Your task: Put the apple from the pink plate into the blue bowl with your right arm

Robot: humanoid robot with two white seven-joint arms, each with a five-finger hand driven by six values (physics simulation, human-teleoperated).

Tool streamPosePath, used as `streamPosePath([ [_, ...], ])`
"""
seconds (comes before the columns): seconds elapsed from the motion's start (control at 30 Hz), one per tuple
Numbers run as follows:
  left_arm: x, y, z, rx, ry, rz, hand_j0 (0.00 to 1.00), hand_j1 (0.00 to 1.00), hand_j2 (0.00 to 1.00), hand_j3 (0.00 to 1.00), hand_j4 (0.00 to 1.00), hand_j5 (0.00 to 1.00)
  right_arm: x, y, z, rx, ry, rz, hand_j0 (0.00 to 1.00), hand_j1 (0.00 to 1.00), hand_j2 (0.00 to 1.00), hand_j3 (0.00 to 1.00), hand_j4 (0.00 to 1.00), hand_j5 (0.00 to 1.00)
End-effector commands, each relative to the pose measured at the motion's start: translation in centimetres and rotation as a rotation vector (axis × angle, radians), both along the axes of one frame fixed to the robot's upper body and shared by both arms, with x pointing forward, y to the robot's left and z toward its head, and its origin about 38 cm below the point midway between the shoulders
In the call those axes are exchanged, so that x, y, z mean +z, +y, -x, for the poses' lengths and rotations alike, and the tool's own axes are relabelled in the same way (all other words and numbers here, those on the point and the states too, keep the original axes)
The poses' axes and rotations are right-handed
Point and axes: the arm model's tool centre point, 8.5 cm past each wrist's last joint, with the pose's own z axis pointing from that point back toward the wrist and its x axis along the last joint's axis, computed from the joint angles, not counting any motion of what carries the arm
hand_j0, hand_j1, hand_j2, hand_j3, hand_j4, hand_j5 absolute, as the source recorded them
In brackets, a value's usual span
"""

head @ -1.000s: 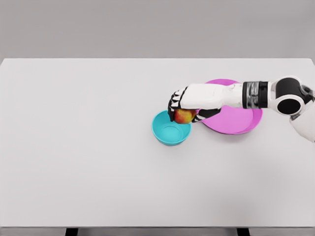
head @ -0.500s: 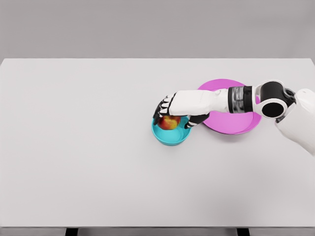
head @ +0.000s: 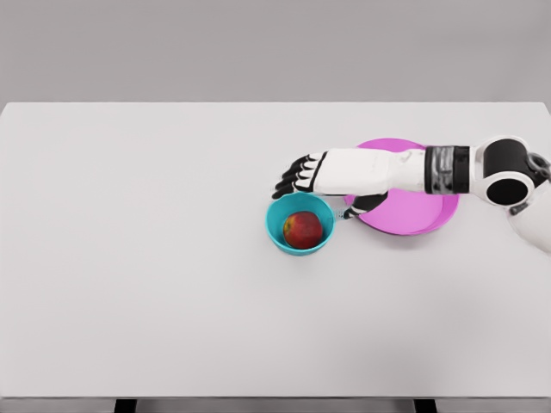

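The right hand [head: 331, 176] hovered with fingers spread and empty, just above the far rim of the blue bowl [head: 277, 234]. The apple [head: 302, 230] sat inside that bowl, beside the pink plate [head: 413, 215] on the white table [head: 129, 258].

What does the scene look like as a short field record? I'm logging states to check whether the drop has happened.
apple: inside the blue bowl, free of the hand
pink plate: nothing on it, partly under the right forearm
right hand: open, just beyond the bowl's far rim, holding nothing
left arm: not in view
table: white
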Motion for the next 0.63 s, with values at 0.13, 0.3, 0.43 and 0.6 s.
streamPosePath([
  [0.13, 0.0, 0.0, 0.0, 0.000, 0.000, 0.001, 1.00, 1.00, 1.00, 1.00, 1.00, 1.00, 7.1, -13.9, 0.9, -0.327, -0.139, -0.143, 1.00, 1.00, 1.00, 1.00, 1.00, 1.00],
  [0.3, 0.0, 0.0, 0.0, 0.000, 0.000, 0.000, 1.00, 1.00, 1.00, 1.00, 1.00, 1.00, 4.3, -18.1, 1.4, -0.485, -0.094, -0.262, 1.00, 1.00, 1.00, 1.00, 1.00, 1.00],
  [0.43, 0.0, 0.0, 0.0, 0.000, 0.000, 0.000, 1.00, 1.00, 1.00, 1.00, 1.00, 1.00, 3.3, -18.1, 1.3, -0.498, -0.073, -0.266, 1.00, 1.00, 1.00, 1.00, 1.00, 1.00],
  [0.6, 0.0, 0.0, 0.0, 0.000, 0.000, 0.000, 1.00, 1.00, 1.00, 1.00, 1.00, 1.00, 2.0, -17.5, 1.5, -0.493, -0.044, -0.275, 1.00, 1.00, 1.00, 1.00, 1.00, 1.00],
])
